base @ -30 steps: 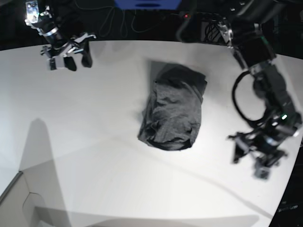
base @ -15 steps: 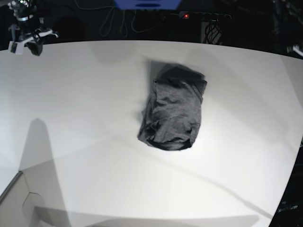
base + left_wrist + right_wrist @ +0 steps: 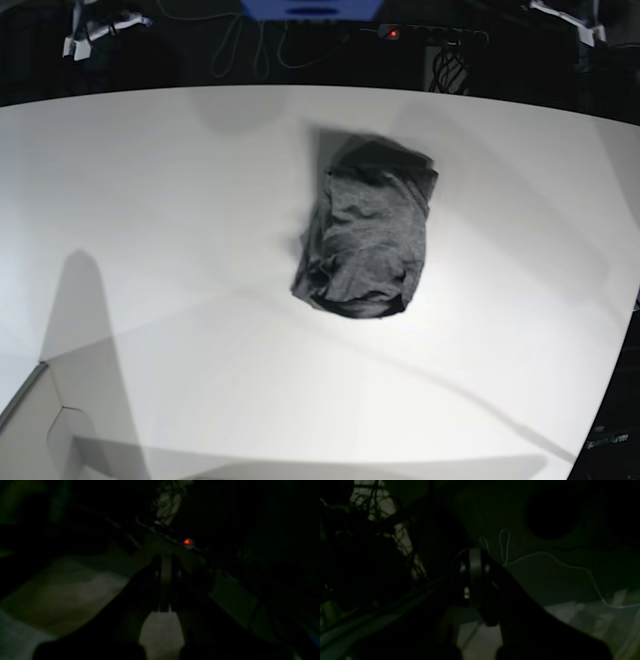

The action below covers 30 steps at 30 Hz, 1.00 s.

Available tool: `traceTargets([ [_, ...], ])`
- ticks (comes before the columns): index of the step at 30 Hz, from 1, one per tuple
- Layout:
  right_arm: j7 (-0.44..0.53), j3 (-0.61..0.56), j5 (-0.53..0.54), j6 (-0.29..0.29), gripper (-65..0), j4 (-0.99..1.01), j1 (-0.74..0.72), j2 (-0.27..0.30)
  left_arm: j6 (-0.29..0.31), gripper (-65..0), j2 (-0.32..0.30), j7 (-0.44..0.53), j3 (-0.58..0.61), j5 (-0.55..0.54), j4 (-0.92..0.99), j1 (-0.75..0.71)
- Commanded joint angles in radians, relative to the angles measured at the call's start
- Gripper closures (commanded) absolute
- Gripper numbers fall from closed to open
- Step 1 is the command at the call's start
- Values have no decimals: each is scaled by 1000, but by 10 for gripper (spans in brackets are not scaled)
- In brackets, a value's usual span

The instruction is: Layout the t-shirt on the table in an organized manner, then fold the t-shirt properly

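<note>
The t-shirt (image 3: 368,232) lies as a compact, dark grey folded bundle a little right of the middle of the white table (image 3: 160,230). Nothing touches it. Both arms are drawn back beyond the table's far edge. Only a bit of the right arm (image 3: 95,22) shows at the top left of the base view, and a bit of the left arm (image 3: 570,18) at the top right. In the dark left wrist view my left gripper (image 3: 165,562) is shut, holding nothing. The right wrist view shows my right gripper (image 3: 475,562) shut and empty over dim floor and cables.
A power strip with a red light (image 3: 393,33) and cables lie behind the table, next to a blue object (image 3: 310,8). A flat pale panel (image 3: 40,435) sits at the near left corner. The table's edge curves away at the right (image 3: 622,330).
Both arms have pulled back to the far edge, almost out of the base view. Both grippers went from open to shut. The t-shirt has not moved.
</note>
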<state>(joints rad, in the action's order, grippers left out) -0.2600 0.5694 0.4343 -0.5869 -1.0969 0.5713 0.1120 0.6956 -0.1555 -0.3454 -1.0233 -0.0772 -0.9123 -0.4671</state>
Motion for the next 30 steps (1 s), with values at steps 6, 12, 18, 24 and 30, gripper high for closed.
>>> traceTargets([
  [6,17,-42,-114,-9,0,208,-89,35,3,-1,-115,320,360,106,542,192],
  [12,373,-133,-341,-8,0,602,-199,2,3,-1,-77,461,420,193,757,290],
  [18,743,-188,-487,138,0,961,-294,-28,-155,-1,-9,467,420,334,747,275],
  [24,775,-314,-624,537,0,961,-304,-67,-198,-1,33,467,418,354,747,293],
  [30,773,-443,-720,806,0,961,-305,-50,-198,-1,50,466,420,356,749,344],
])
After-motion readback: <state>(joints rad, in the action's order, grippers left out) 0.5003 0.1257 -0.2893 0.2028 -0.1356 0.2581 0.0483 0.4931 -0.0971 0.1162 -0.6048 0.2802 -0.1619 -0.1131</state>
